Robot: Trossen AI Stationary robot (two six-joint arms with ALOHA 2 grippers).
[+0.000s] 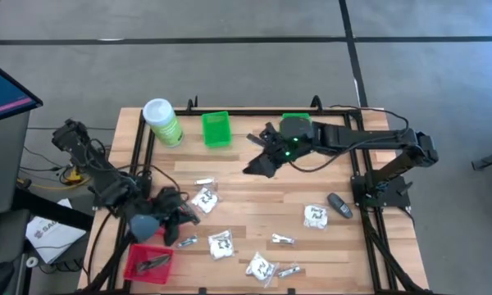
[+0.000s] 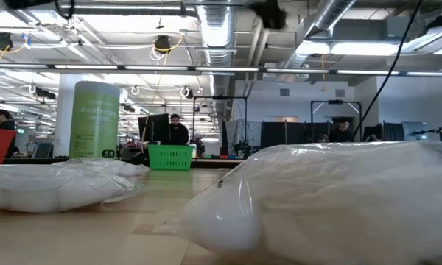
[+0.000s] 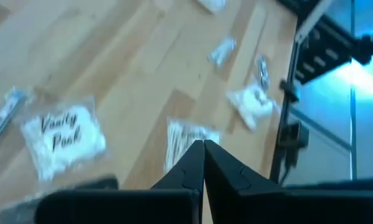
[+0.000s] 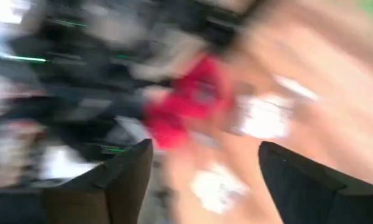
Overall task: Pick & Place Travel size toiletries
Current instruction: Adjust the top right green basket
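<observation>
The travel size toiletries lie scattered on the wooden table: white crinkly packets point(image 1: 205, 198) point(image 1: 221, 244) point(image 1: 315, 216), slim silvery sachets point(image 1: 283, 239) and a dark oval piece point(image 1: 339, 205). My left gripper point(image 1: 180, 220) hovers at the near left, above the table beside the red basket point(image 1: 150, 262). In its wrist view it point(image 3: 203, 152) is shut with nothing between the fingers, over a printed packet point(image 3: 63, 138). My right gripper point(image 1: 258, 160) hangs above the table's far middle. It point(image 4: 205, 174) is open and empty.
A tall light-green canister point(image 1: 162, 121) and a green basket point(image 1: 216, 129) stand at the far left. The red basket holds a dark item point(image 1: 154, 262). In the low view two packets point(image 2: 331, 199) point(image 2: 51, 184) fill the foreground. People show in the room behind.
</observation>
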